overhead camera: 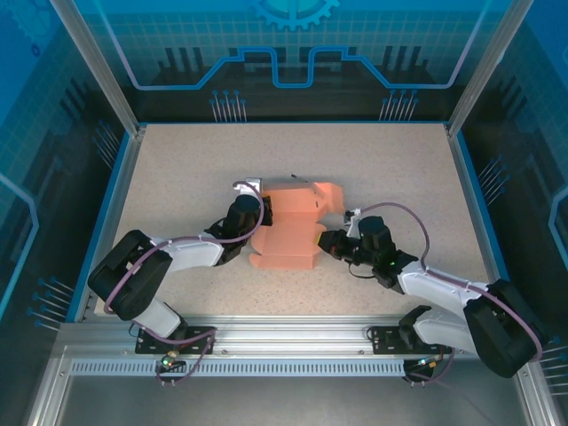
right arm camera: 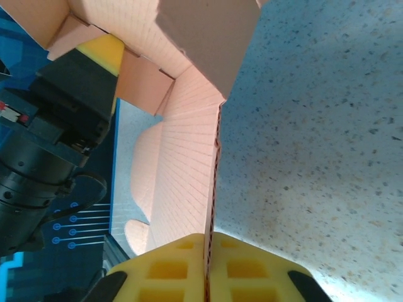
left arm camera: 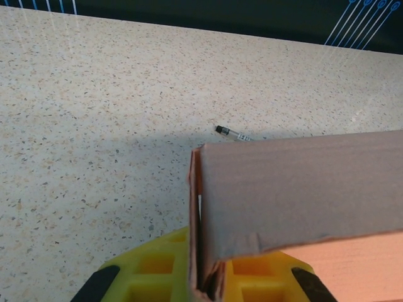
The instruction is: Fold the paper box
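Left end effector: clamped on the left edge of the paper box. In the left wrist view its yellow pads sit on either side of a cardboard wall that drops down between them.

Right end effector: pinching the box's right side. In the right wrist view the two yellow pads are pressed together with only a thin cardboard edge running between them.

Paper box: salmon-pink, held between the two end effectors and only partly shaped. From above, its lower part spreads flat with notched flaps on the side toward the arm bases. On the far side, panels stand up and bend over. The right wrist view looks along the ribbed inside of one raised panel, with folded flaps overhead.

Stick: thin, dark and pen-like. It lies flat on the worktop just beyond the box's far side, apart from the cardboard.

Arms: both reach in from the side of the box nearest the bases, the left one bending toward its left edge and the right one toward its right edge.

Worktop: speckled beige with a blue rim, carrying the box near its middle.
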